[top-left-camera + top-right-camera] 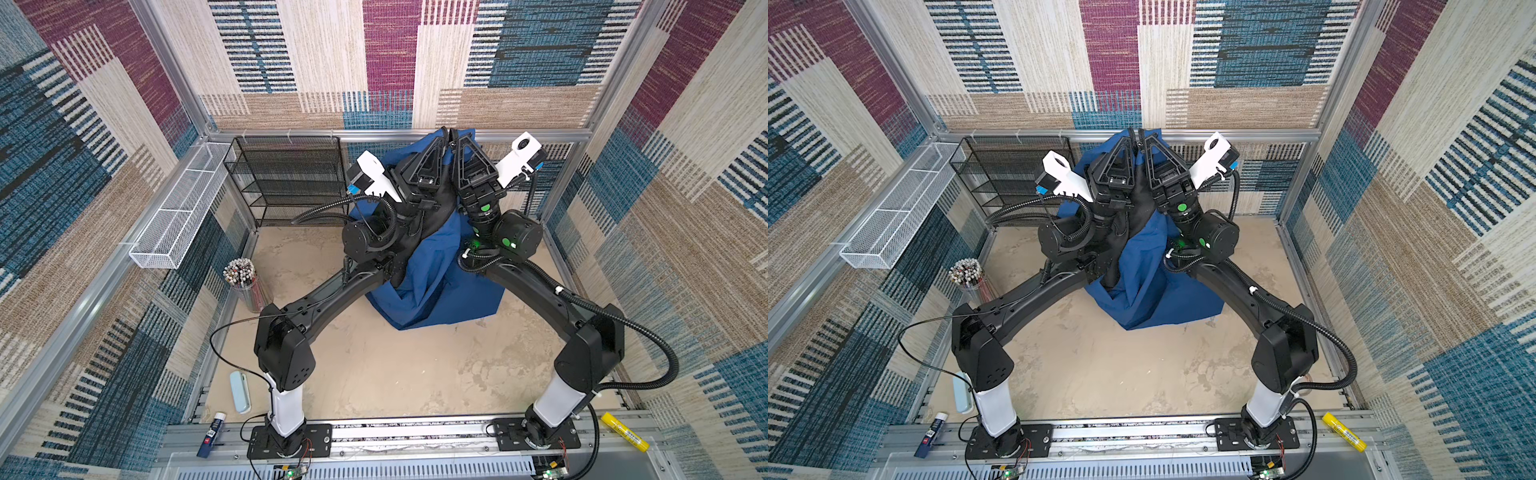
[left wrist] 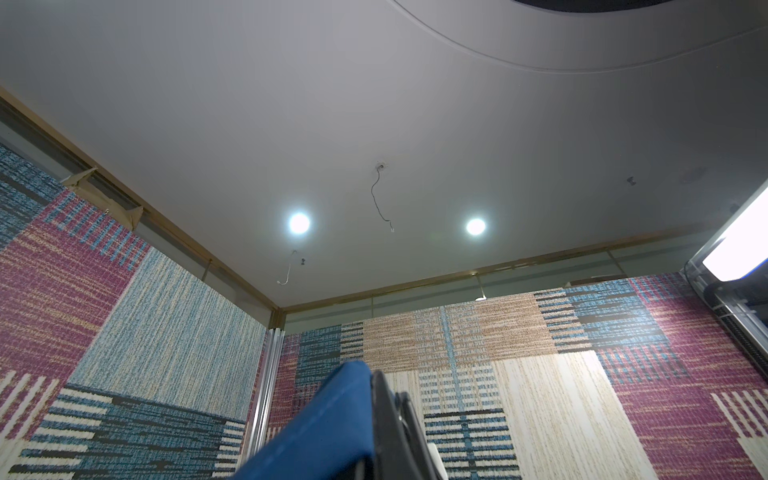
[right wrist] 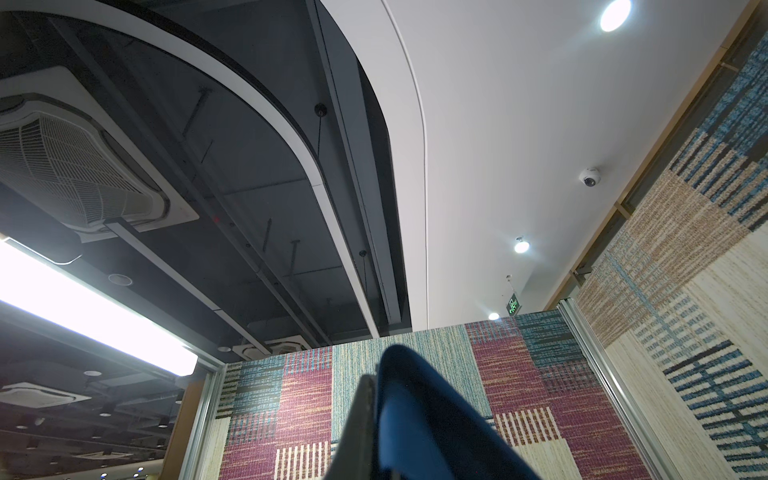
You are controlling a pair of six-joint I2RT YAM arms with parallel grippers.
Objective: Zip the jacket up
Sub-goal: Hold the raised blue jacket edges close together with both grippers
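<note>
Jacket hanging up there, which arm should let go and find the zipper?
Likely left. The left tool and right tool both grip the jacket up top, but its black lining hangs just under the left one; below the right, mostly blue.

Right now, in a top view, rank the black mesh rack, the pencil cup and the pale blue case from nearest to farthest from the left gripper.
From the left gripper, raised at the back and shut on the jacket:
1. Black mesh rack, back left, nearest.
2. Pencil cup, left edge, midway.
3. Pale blue case, front left, farthest.
</note>
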